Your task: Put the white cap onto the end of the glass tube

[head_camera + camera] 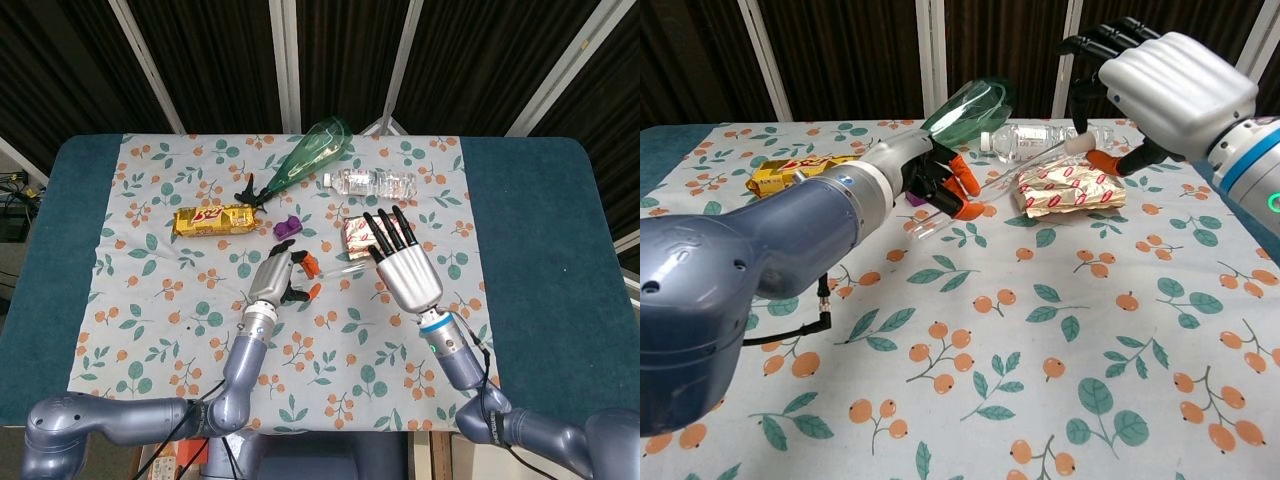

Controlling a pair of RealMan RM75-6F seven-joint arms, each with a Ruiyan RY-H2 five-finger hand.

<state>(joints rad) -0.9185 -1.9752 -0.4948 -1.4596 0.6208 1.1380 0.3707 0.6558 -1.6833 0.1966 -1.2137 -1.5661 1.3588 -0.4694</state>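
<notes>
My left hand (pixel 275 278) (pixel 925 175) grips a clear glass tube (pixel 990 188) between its orange fingertips. The tube slants up to the right over the flowered cloth, and in the head view the glass tube (pixel 340 269) shows faintly between the hands. At its far end sits the small white cap (pixel 1077 146), pinched by my right hand (pixel 403 270) (pixel 1175 85) between the orange thumb tip and the dark fingers above. The cap touches the tube's end; how far it sits on the glass I cannot tell.
A foil snack packet (pixel 1068 187) lies under the right hand. Behind it are a plastic water bottle (pixel 370 182) and a green glass funnel (pixel 310 152). A yellow wrapper (pixel 212 217), a purple piece (pixel 288 227) and a black clip (pixel 247 190) lie left of centre.
</notes>
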